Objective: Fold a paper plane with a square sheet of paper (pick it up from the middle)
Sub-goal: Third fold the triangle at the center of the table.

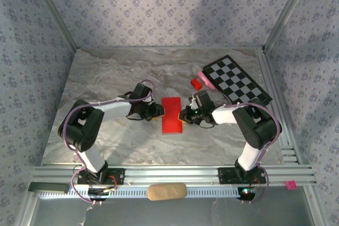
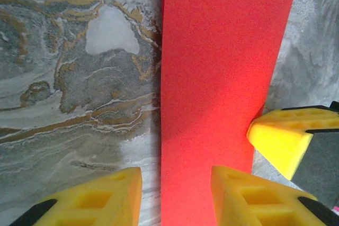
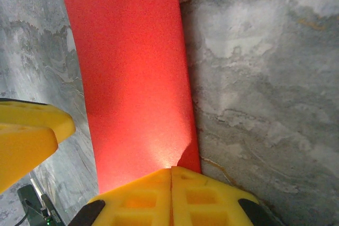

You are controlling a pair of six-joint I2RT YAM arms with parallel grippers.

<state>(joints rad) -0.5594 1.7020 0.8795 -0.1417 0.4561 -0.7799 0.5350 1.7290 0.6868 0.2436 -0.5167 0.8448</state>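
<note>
Right fingers clamp one long edge of the square sheet of paper, folded narrow, mid-frame on the bench. Left fingers stand apart astride the opposite edge. An uneven pull could skew the crease.

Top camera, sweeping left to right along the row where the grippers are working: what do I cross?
left arm → left gripper → paper → right gripper → right arm
</note>
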